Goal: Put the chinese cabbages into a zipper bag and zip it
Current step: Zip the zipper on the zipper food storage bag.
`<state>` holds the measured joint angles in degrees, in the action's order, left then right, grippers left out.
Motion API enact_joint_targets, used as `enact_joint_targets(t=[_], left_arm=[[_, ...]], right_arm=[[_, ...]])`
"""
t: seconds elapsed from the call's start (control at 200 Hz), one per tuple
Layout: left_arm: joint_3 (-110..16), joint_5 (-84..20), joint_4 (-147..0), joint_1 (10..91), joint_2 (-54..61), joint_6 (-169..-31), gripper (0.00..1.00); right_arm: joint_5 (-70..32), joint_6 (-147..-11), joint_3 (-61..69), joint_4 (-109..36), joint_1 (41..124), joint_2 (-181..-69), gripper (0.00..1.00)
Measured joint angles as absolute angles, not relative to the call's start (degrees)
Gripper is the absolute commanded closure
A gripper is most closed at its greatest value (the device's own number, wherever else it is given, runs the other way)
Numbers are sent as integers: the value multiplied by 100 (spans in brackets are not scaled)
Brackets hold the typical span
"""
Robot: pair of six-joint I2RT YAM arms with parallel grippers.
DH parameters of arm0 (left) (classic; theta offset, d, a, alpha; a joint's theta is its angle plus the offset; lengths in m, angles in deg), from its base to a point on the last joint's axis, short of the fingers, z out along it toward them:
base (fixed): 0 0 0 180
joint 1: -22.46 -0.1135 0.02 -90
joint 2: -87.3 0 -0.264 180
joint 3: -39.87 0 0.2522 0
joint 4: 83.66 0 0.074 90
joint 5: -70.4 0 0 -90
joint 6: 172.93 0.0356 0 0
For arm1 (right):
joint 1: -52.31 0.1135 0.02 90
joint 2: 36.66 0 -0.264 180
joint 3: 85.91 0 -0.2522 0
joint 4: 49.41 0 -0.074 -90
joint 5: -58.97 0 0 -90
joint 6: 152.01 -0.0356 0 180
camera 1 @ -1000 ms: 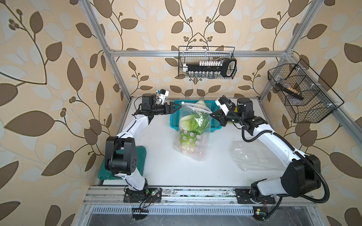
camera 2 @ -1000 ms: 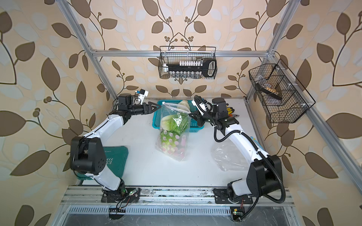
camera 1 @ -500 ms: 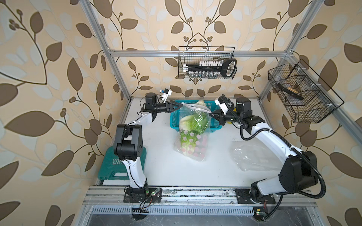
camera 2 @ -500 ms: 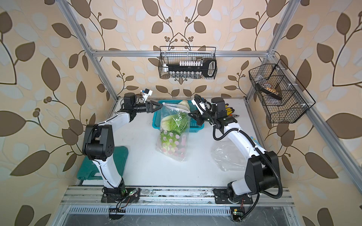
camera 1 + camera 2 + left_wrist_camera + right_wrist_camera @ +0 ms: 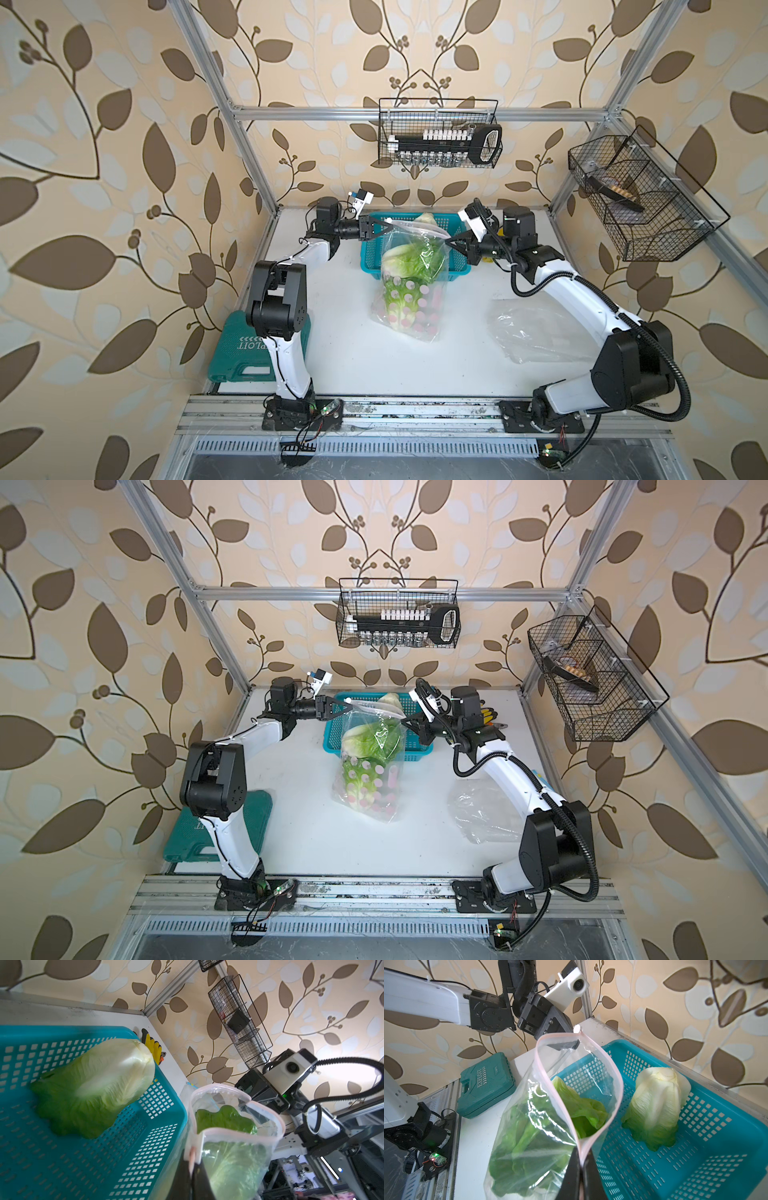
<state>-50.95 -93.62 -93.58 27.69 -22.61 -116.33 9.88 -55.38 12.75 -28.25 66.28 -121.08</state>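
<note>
Bag position: The zipper bag [image 5: 409, 286] [image 5: 368, 766] hangs between the two grippers just in front of the teal basket [image 5: 370, 257], with its bottom resting on the white table [image 5: 345, 332]. The lower half carries a pink dot print.

Left gripper [image 5: 388, 222] [image 5: 348, 704]: Fingers are closed tight on the end of the bag mouth that carries the white slider [image 5: 194, 1147]. In the left wrist view the fingers [image 5: 185, 1169] pinch the bag edge directly below the slider.

Right gripper [image 5: 449, 241] [image 5: 405, 720]: Fingers are closed tight on the opposite end of the bag mouth. In the right wrist view the fingers [image 5: 573, 1169] clamp the pink zip track [image 5: 616, 1093] where its two sides meet.

Bag mouth: The two sides of the zip track stand apart between the grippers and form an open loop. The bag is not zipped.

Contents: The bagged chinese cabbages [image 5: 409, 259] [image 5: 525, 1126] fill the bag, green leaves toward the mouth. The number of heads inside is not clear.

Outside the bag: One loose chinese cabbage [image 5: 426, 218] [image 5: 99, 1088] [image 5: 658, 1105] lies in the teal basket, whitish base toward the back wall.

Other items: A green tool case [image 5: 241, 353] lies beside the left arm base. A loose clear plastic bag [image 5: 536, 328] lies flat on the table under the right arm.
</note>
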Motion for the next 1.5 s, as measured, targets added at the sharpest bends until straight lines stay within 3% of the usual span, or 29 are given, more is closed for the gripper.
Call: enact_joint_targets(t=[0.155, 0.48, 0.69, 0.855, 1.22, 1.499], left_arm=[[-5073, -9224, -8578, 2769, -1813, -11104, 100], [-4507, -8868, -7452, 2933, 712, -9671, 100], [-4913, -8450, -5835, 3608, 913, -8372, 100], [-5149, -8184, -4818, 3978, 933, -7542, 100], [-5775, -7644, -3430, 4553, 990, -6305, 100], [-5775, -7432, -3297, 4612, 1055, -6055, 100]], right_arm=[[972, -5796, 1212, -2622, 6508, -11995, 100], [679, -6145, 1699, -2423, 6456, -10572, 100], [282, -6132, 1605, -1938, 6440, -10152, 55], [201, -6170, 751, -1372, 6552, -10170, 39], [498, -6274, -2029, -124, 8226, -12172, 48], [671, -6198, -2274, 645, 8530, -12583, 54]])
